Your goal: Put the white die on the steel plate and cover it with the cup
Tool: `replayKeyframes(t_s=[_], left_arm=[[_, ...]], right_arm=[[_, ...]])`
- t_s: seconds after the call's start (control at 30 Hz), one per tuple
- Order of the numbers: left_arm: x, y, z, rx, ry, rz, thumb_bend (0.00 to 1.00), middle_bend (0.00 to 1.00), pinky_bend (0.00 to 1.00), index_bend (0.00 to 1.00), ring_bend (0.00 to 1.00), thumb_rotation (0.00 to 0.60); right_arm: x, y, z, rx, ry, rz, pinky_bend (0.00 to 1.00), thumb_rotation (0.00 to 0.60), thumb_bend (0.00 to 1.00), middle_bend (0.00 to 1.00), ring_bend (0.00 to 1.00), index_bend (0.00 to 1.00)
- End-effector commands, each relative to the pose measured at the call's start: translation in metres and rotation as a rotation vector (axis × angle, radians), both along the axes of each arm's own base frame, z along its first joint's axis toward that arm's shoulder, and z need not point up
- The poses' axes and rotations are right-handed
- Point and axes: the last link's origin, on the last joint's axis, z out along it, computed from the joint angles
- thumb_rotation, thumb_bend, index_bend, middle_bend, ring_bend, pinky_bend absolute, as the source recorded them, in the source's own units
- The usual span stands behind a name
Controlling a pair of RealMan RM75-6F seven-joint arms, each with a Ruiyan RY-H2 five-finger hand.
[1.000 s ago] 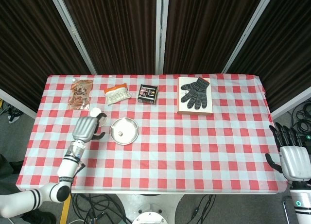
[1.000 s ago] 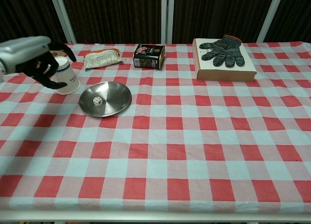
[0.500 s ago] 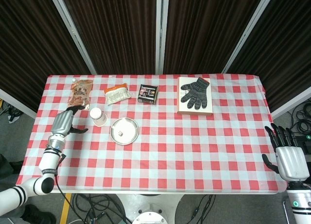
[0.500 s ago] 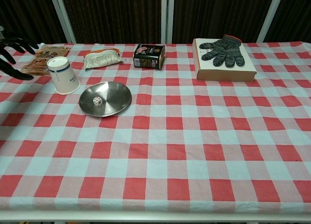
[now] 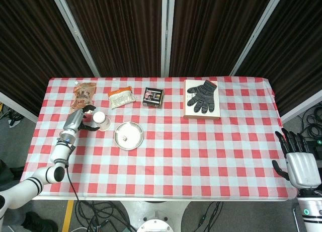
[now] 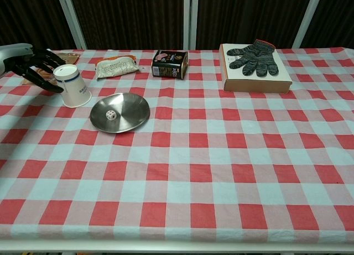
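Note:
The white die [image 6: 111, 115] [image 5: 122, 138] lies inside the steel plate [image 6: 130, 119] [image 5: 133, 141] on the checked cloth. A white paper cup [image 6: 72, 87] [image 5: 101, 120] with a blue band stands just left of the plate and apart from it, narrow end up. My left hand [image 6: 32, 66] [image 5: 80, 119] hovers at the cup's left side with its dark fingers spread toward the cup and nothing held. Off the table's right front corner, my right hand [image 5: 302, 164] is open with fingers apart; it shows only in the head view.
Behind the cup and plate lie an orange snack bag [image 5: 83, 96], a white packet [image 5: 121, 97] and a small dark tin [image 6: 169, 63]. A striped glove [image 6: 253, 57] rests on a flat box [image 6: 260, 81] at the back right.
My left hand left the cup, pulled away to the left, and has now swung back beside it. The cup, plate and die stay put. The right hand barely moved.

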Motion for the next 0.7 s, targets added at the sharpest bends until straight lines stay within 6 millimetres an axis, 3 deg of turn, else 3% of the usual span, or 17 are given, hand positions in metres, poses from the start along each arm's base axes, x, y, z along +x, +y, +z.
replayKeyframes(t_s=[0.03,0.3,0.5,0.7], left_arm=[[0.006,0.005,-0.004,-0.024,-0.049,0.012,0.12,0.22,0.30,0.24,0.16,0.600],[0.007,0.009,-0.003,-0.013,-0.057,0.009,0.13,0.30,0.30,0.32,0.18,0.600],[0.007,0.013,0.000,0.037,-0.043,0.001,0.15,0.50,0.38,0.50,0.33,0.600],[0.024,0.009,0.008,0.061,-0.047,-0.085,0.15,0.53,0.39,0.52,0.34,0.600]], right_arm=[[0.000,0.000,0.000,0.000,0.000,-0.004,0.02,0.600,0.23,0.00,0.00,0.00],[-0.001,-0.001,-0.001,0.003,0.000,-0.009,0.02,0.600,0.23,0.00,0.00,0.00],[0.000,-0.003,-0.002,0.009,-0.002,-0.006,0.02,0.600,0.23,0.00,0.00,0.00],[-0.001,-0.004,-0.002,0.011,-0.002,-0.006,0.02,0.600,0.23,0.00,0.00,0.00]])
